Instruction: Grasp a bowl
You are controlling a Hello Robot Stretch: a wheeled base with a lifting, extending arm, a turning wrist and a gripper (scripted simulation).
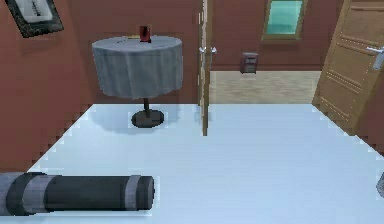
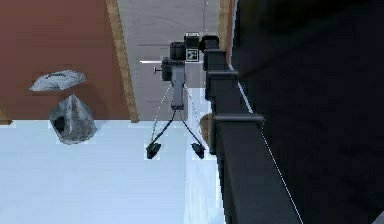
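In the arm side view my arm [image 2: 238,150] rises as a dark bar along a large black block. At its far end are the two white marked squares [image 2: 190,47]. Below them the gripper [image 2: 176,150] hangs with two thin fingers [image 2: 156,148] over pale floor. A small brown rounded thing [image 2: 207,127] sits right beside the arm and one finger; I cannot tell what it is, or whether the gripper holds anything. In the forward view a round table [image 1: 137,65] with a grey cloth carries a small red thing [image 1: 146,34].
An open door's edge [image 1: 205,70] stands right of the table, and a wooden door [image 1: 355,60] is at the far right. A dark cylinder [image 1: 80,192] lies at the bottom left. A grey crumpled bag [image 2: 72,120] stands against the brown wall.
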